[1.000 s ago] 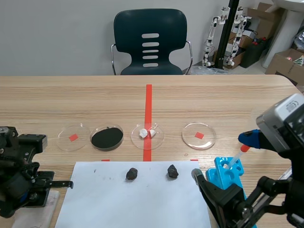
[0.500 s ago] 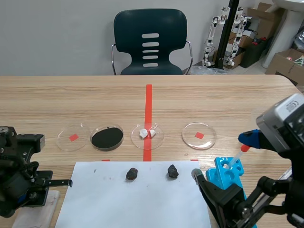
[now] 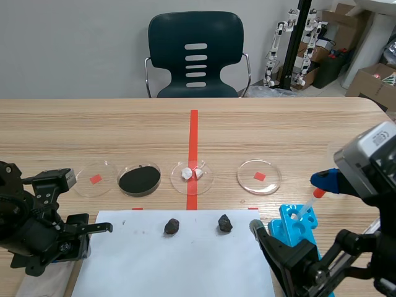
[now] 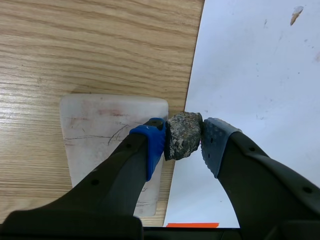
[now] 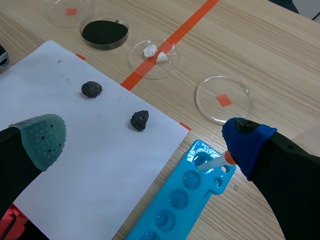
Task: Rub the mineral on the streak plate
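Left gripper (image 4: 184,142) clamped on a grey rock (image 4: 182,134) at the white plate's (image 4: 100,135) edge — right gripper (image 5: 145,142) fingers wide apart near a blue tray (image 5: 172,207).

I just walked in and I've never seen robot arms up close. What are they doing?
The left claw is pinching a rough grey mineral between its pads, right at the edge of the white streak plate, which lies beside a sheet of white paper. The plate has faint marks on it. I cannot tell whether the mineral touches it. The right claw is open and holds nothing. One dark rock and a second rock lie on the paper.
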`<state>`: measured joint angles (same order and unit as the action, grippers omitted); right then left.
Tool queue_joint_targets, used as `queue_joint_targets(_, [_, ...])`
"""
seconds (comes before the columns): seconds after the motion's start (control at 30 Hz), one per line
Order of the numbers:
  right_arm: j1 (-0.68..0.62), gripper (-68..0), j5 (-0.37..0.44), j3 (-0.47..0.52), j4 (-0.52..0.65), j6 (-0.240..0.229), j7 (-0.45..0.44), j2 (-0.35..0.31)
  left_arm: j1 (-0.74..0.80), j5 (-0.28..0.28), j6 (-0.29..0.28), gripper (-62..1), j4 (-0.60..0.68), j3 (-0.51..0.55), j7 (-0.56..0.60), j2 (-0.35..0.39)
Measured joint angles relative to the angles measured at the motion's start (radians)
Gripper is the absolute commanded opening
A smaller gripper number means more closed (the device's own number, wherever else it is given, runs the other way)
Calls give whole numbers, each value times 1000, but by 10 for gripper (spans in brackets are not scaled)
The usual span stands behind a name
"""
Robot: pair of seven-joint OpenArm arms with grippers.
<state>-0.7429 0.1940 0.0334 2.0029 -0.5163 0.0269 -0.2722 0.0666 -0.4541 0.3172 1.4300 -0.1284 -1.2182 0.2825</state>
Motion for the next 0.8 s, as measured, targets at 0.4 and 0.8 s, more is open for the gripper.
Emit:
queue_joint_targets(0.4, [0,4,0,0,0,0,0,0,2,258,29,-453,0,0,-87,17])
queue_joint_targets(0.8, [0,4,0,0,0,0,0,0,3,270,29,-453,0,0,-82,17])
